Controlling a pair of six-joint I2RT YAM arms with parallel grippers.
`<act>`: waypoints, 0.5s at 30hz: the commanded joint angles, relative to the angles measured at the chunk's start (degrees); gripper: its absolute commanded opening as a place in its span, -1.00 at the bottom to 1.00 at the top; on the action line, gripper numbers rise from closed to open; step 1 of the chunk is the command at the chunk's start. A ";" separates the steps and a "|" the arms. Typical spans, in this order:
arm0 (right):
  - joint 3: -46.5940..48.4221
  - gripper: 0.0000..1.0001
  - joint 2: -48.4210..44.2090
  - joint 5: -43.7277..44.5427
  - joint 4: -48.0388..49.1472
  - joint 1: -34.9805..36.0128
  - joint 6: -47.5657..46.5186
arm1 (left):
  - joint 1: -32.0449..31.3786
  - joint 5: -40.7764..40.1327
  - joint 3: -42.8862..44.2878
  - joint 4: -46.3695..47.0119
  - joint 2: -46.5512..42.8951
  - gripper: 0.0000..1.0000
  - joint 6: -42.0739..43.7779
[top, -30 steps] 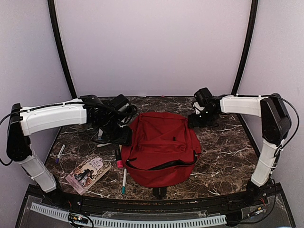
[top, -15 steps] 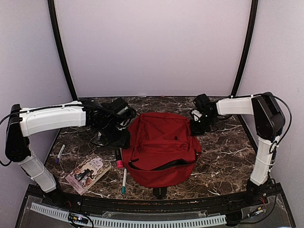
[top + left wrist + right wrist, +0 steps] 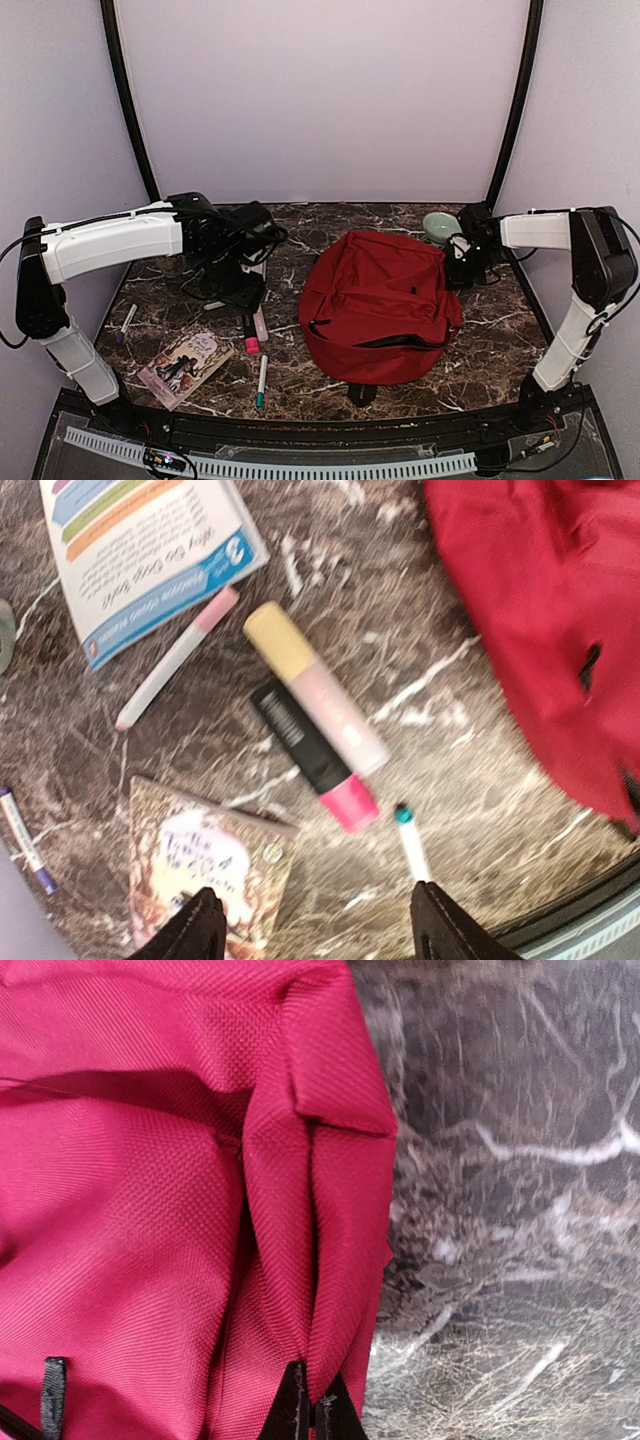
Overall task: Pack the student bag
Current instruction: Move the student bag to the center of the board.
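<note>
The student bag [image 3: 375,300] is lying flat on the table [image 3: 500,340], a bit to the right of the middle. It is big, red and soft. A dark curved zipper line is running across the part nearest the arms.

The right end effector [image 3: 315,1415] is pinching a fold of the bag's red cloth at its far right corner. Its two thin black tips are pressing together, with the cloth squeezed between them. A small green bowl [image 3: 438,228] is sitting on the table just behind that corner.

To the left of the bag, small things are lying on the table. A black marker with a pink cap [image 3: 315,765] is lying right beside a pale tube with a yellow cap [image 3: 315,700]. A white pen with a teal cap [image 3: 410,840] is lying nearer the front edge. A white pen with a pink cap [image 3: 175,660] is lying next to a blue and white leaflet [image 3: 150,550]. A picture book [image 3: 205,870] is lying near the front, and a pen with a purple cap [image 3: 25,840] is lying farther left.

The left end effector [image 3: 315,930] is hanging over these things. Its fingers are standing wide apart and holding nothing.
</note>
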 commanded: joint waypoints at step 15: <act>3.99 0.22 3.06 -3.31 -7.56 -0.88 1.94 | 0.18 3.86 -9.98 -16.99 -3.11 0.39 3.07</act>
